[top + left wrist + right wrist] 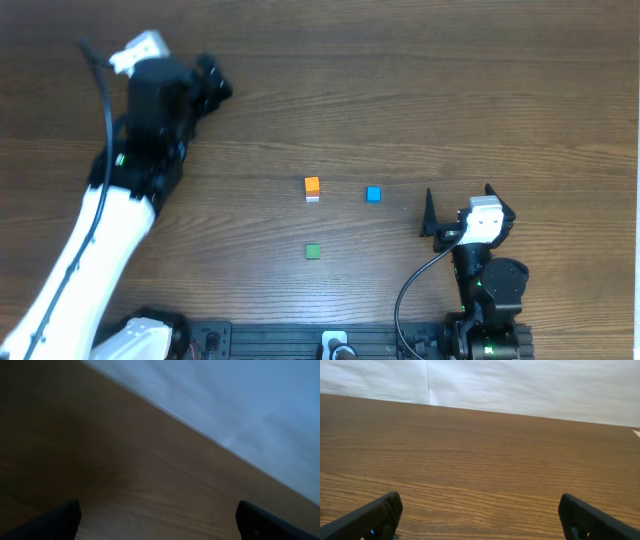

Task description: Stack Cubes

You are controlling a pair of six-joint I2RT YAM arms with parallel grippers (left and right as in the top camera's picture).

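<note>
An orange cube (312, 184) sits on top of a white cube (312, 198) near the middle of the wooden table (400, 80). A blue cube (373, 194) lies just right of that stack, and a green cube (312, 252) lies in front of it. My left gripper (212, 84) is at the far left of the table, well away from the cubes, open with nothing between its fingers (62, 519). My right gripper (458, 205) stands open and empty near the right arm's base, right of the blue cube, its fingers (375, 516) spread wide.
The table's far edge (520, 414) meets a pale wall (530, 385). A black cable (410, 290) loops beside the right arm's base. Bare wood lies around the cubes.
</note>
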